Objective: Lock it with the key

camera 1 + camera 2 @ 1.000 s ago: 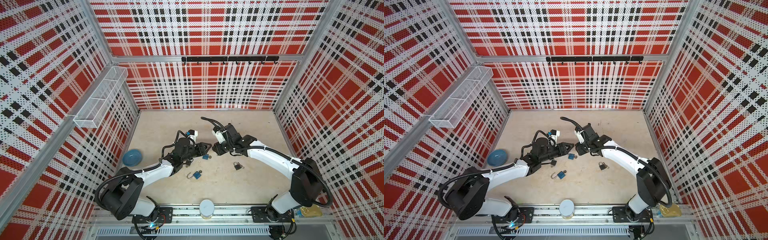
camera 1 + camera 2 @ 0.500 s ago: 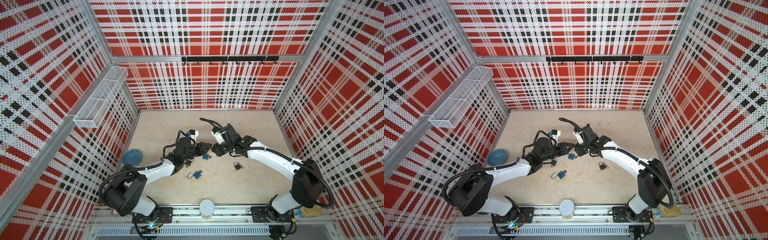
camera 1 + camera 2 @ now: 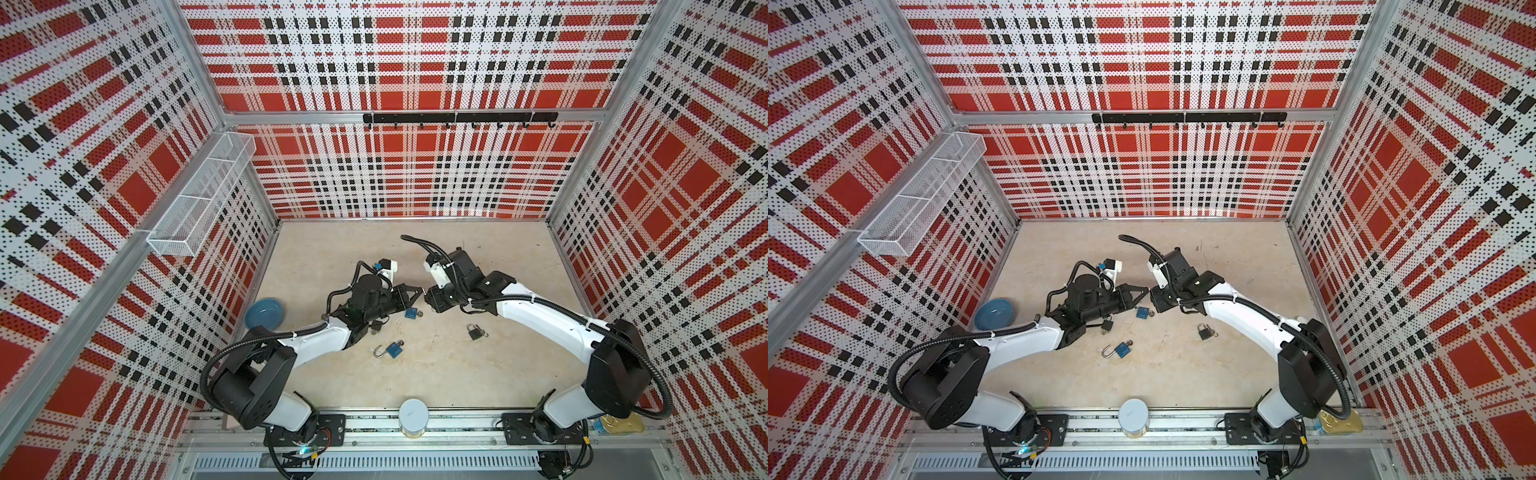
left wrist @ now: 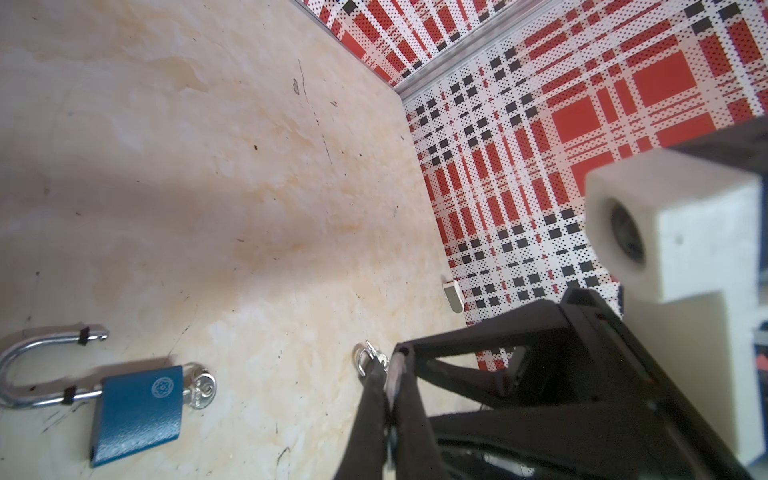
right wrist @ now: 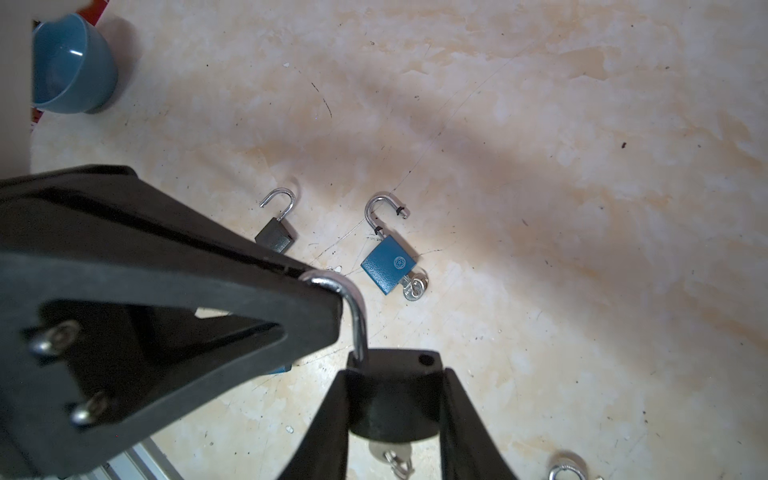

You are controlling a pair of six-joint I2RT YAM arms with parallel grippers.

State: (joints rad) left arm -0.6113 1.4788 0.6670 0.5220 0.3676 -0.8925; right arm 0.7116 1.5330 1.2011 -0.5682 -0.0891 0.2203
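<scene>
Padlock (image 5: 392,399) gripped by right end effector (image 5: 395,374); left end effector (image 4: 392,365) seemingly pinches shackle (image 5: 357,316).

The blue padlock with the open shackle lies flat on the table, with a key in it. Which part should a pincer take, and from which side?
Probably the blue body, from straight above, closing on its two side edges. It lies flat, so the broad faces are out of reach; the open shackle and the key occupy the two ends.
</scene>
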